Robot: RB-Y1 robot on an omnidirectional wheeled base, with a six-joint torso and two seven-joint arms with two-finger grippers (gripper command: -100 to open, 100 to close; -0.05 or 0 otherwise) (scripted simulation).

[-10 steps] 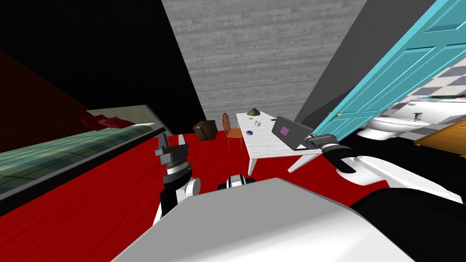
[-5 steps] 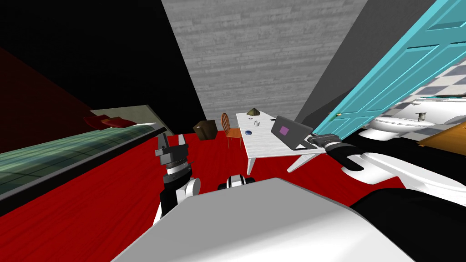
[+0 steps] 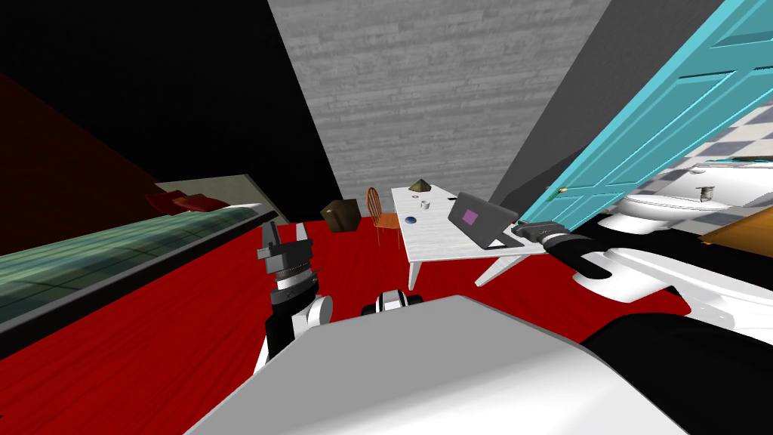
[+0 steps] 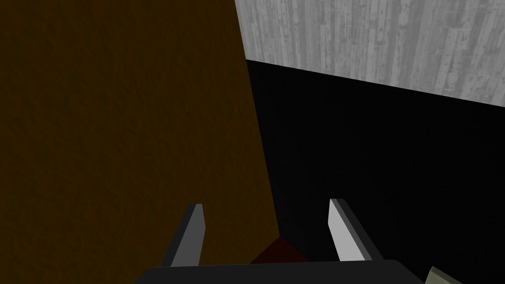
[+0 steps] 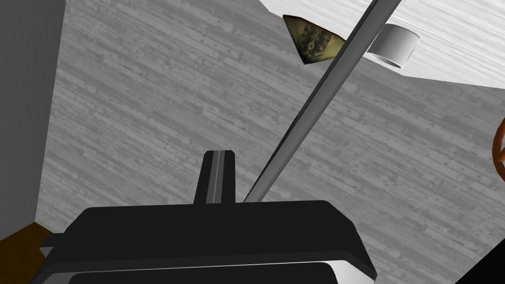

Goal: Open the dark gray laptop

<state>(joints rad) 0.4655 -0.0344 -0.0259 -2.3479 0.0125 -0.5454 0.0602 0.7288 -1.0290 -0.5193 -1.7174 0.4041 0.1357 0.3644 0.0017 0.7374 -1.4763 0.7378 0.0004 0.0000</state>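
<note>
now, laptop lid raised, closed right tool beside it

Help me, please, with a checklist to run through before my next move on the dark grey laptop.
1. Laptop already part open: ok, its lid stands raised off the base on the white table.
2. Right gripper at the lid: ok, the lid's thin edge runs right beside its jaws.
3. Lid clamped: not ok, the jaws are shut together with the lid beside them, not between.
4. Left gripper out of the way: ok, jaws open, raised over the red floor, apart from the table.
5. Room behind the lid: ok, the cup and the cone-shaped thing stand farther along the table.
6. Hinge travel left: cannot tell.
</note>
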